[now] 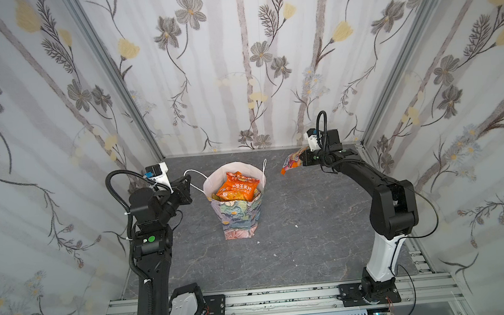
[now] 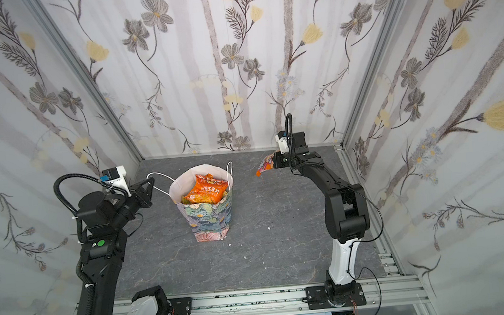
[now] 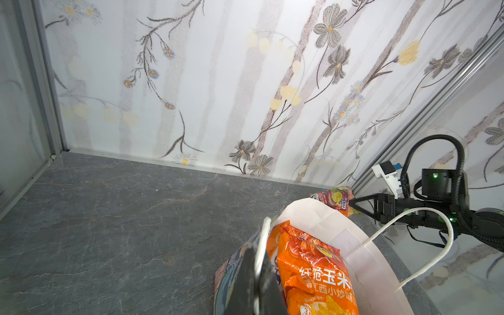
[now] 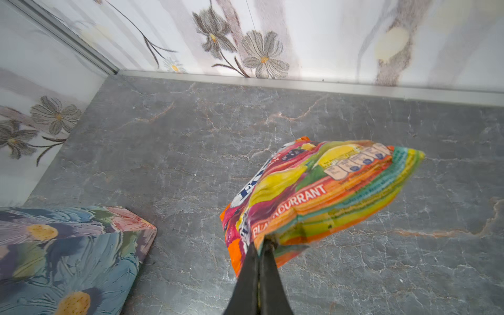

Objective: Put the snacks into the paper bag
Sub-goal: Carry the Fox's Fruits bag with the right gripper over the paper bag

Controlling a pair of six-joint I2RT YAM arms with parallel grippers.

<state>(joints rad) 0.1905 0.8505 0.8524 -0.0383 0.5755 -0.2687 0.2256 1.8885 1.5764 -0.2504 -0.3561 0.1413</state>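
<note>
Right wrist view: we are holding one FOX'S pouch [image 4: 321,191], pinched in the right gripper [image 4: 262,245], aloft near the paper bag [image 1: 240,219]. Left gripper [image 3: 255,253] is clamping the cord handle [image 3: 265,229]. Orange corn-chip pouch [image 1: 237,186] is already sitting inside; the held pouch is seemingly the last one out.

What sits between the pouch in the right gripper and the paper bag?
Nothing: only bare grey tabletop separates the pouch from the paper bag, as both top views show.
</note>
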